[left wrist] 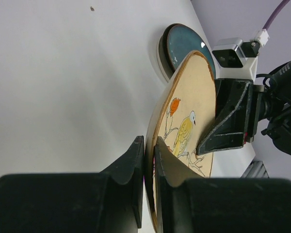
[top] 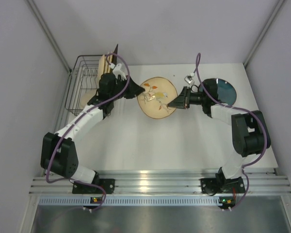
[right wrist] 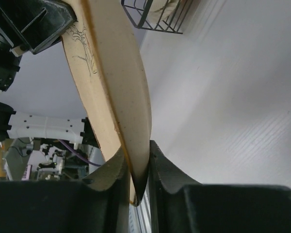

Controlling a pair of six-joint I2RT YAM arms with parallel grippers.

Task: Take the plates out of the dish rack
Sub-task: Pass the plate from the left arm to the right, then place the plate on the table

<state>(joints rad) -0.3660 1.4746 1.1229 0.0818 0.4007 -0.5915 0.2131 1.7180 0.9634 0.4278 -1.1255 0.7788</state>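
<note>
A round cream patterned plate (top: pixel 157 97) with a bird drawing hangs above the table's middle, held at both rims. My left gripper (top: pixel 141 90) is shut on its left edge; the left wrist view has both fingers (left wrist: pixel 136 160) pinching the rim of the plate (left wrist: pixel 191 111). On the right edge my right gripper (top: pixel 174 103) is shut too, its fingers (right wrist: pixel 160 165) clamping the plate's rim (right wrist: pixel 126 97). A round teal plate (top: pixel 222 91) lies flat at the back right. The dish rack (top: pixel 85 82) stands at the back left with tan plates (top: pixel 105 65) upright in it.
Grey walls close in the table on the left, back and right. An aluminium rail (top: pixel 155 184) with the arm bases runs along the near edge. The right arm's forearm passes over the teal plate.
</note>
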